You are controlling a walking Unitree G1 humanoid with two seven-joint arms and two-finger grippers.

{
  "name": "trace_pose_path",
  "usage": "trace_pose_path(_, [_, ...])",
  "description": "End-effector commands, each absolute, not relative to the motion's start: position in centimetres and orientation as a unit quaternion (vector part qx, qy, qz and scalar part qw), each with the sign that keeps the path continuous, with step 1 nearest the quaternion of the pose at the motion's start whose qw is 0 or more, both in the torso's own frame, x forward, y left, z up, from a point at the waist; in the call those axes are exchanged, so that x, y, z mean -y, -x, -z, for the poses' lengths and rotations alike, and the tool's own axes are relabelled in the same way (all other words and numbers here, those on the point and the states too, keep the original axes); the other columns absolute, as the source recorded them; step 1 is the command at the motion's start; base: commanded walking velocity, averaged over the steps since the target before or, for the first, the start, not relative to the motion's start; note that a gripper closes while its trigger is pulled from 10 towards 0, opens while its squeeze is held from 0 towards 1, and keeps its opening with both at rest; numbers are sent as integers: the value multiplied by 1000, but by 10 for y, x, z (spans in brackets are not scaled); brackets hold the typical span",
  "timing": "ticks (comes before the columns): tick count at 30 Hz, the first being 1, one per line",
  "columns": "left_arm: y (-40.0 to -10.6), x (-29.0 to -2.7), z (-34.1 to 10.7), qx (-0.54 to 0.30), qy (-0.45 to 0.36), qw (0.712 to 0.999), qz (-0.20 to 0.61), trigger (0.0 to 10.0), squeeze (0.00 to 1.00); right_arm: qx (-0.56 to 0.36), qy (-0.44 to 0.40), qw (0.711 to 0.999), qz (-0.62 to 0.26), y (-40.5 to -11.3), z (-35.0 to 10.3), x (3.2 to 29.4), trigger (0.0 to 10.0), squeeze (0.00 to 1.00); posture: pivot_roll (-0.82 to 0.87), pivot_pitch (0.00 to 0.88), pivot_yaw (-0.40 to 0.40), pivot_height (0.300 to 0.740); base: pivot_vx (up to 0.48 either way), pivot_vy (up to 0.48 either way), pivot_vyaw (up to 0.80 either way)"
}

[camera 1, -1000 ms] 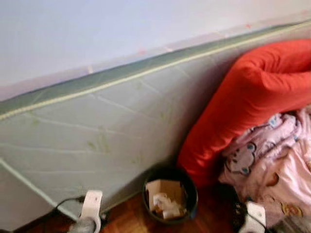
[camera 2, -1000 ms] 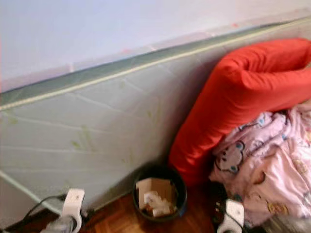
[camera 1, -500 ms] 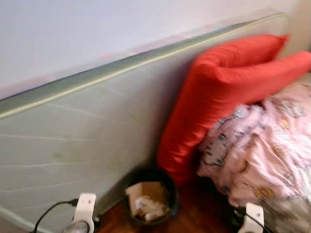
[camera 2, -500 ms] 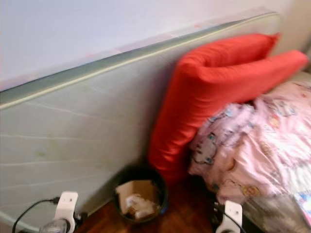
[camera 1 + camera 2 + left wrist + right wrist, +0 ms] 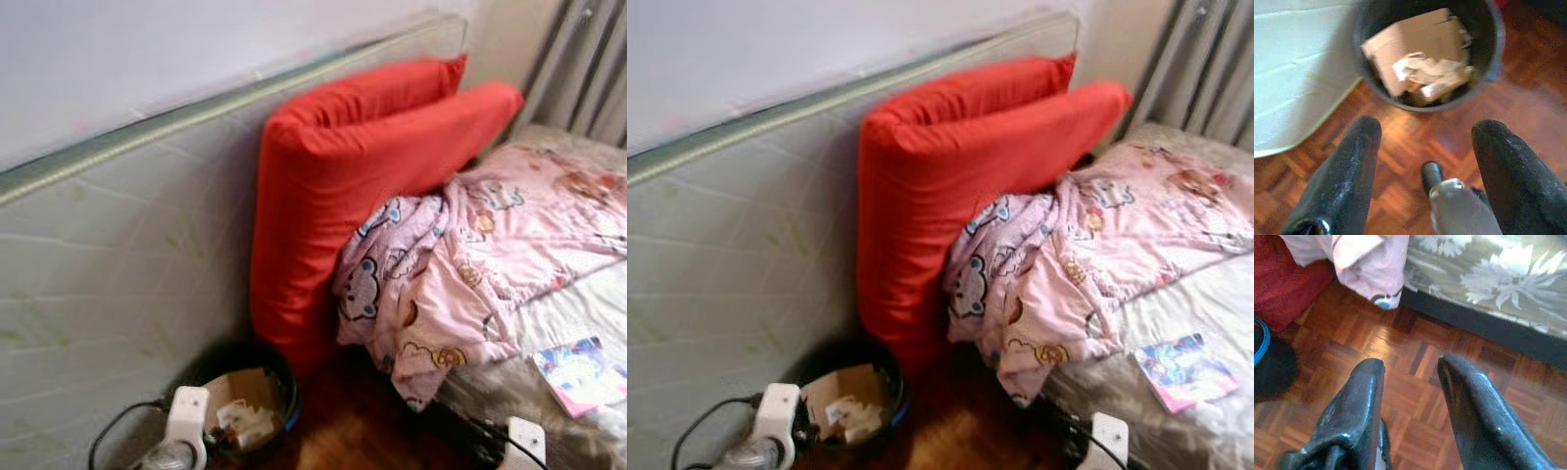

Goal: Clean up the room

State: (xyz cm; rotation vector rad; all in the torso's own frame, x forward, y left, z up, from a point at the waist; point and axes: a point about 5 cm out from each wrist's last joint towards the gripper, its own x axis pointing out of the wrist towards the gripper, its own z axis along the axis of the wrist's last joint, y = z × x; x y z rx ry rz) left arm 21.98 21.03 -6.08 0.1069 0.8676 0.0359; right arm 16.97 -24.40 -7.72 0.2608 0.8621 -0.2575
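Head views: soft, even daylight, fairly bright; slight motion blur throughout, edges of red pillow (image 5: 333, 196) and mattress (image 5: 108, 284) smeared. Wall (image 5: 147, 59) pale, nearly washed out. Deep shadow around black bin (image 5: 240, 392) and under pink blanket (image 5: 460, 264).

Left wrist view: bright, mattress side overexposed; sheen on parquet floor (image 5: 1415, 142); near black fingers (image 5: 1347, 181) out of focus.

Right wrist view: dimmer, warm; glare patch on parquet; fingers (image 5: 1359, 416) blurred, bedsheet (image 5: 1498, 279) soft.

The red cushion (image 5: 323, 215) hides the mattress (image 5: 118, 255) behind it.
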Motion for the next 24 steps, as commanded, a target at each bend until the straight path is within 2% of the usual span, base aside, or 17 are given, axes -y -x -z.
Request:
trace_pose_path(1, [-215,-217,62,-429,-63,901,-22,10000,0,-411,-129,894,123,-173,76,242,10000,0,-28,0,-38,740,0,-341,0])
trace_pose_path(20, [-213,-218,63,-430,-62,900,-22,10000,0,-414,-121,895,117,-172,77,242,10000,0,-33,0,-36,740,0,-334,0])
trace_pose_path(24, [-214,-218,63,-428,-56,901,-27,10000,0,-413,-121,895,117,-172,76,242,10000,0,-31,0,-38,740,0,0,0])
